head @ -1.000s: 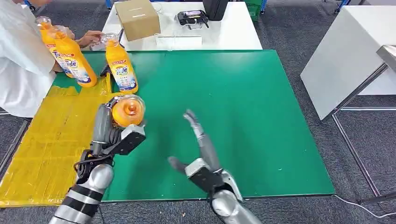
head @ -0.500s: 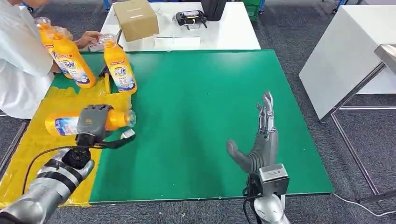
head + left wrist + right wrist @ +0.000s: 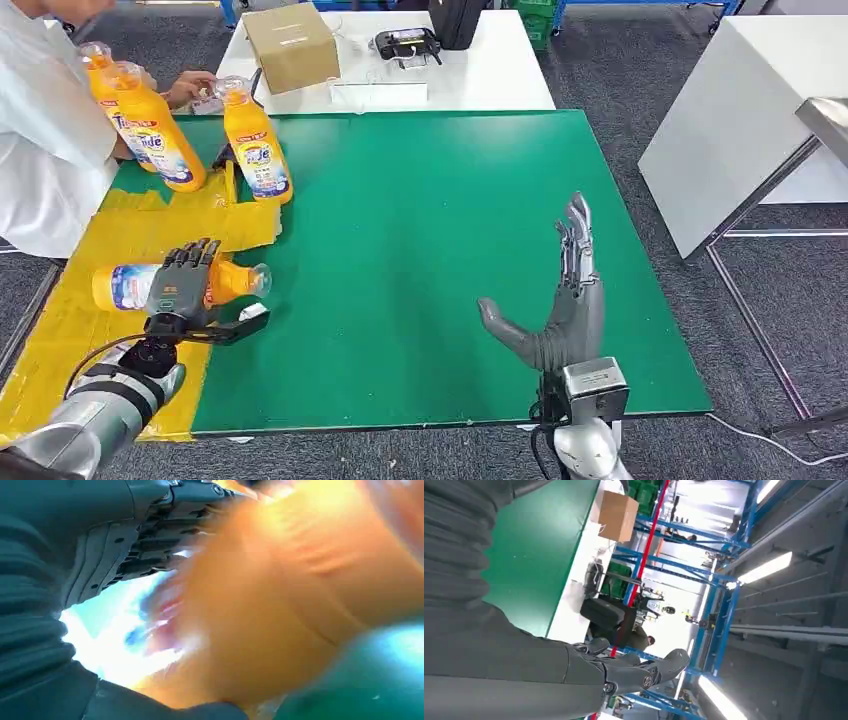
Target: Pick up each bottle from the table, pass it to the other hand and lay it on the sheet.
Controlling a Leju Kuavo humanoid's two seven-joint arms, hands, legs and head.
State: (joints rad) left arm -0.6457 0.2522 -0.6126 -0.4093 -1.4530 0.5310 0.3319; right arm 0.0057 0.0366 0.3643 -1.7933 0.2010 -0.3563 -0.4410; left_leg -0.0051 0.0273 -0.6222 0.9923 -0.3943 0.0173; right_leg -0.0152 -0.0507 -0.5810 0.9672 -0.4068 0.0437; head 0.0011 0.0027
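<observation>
Bottle at left hand: orange detergent bottle lying on its side over the yellow sheet (image 3: 70, 340), cap toward the green mat (image 3: 420, 260); a blurred orange mass in the left wrist view
Left hand (image 3: 182, 285): fingers open over the bottle's middle, letting go of it
Right hand (image 3: 565, 305): holds nothing; fingers straight, thumb apart, above the mat
Standing bottles: one (image 3: 256, 145) upright at the sheet's far edge; two more (image 3: 145, 125) held by a person (image 3: 45, 150) in white
</observation>
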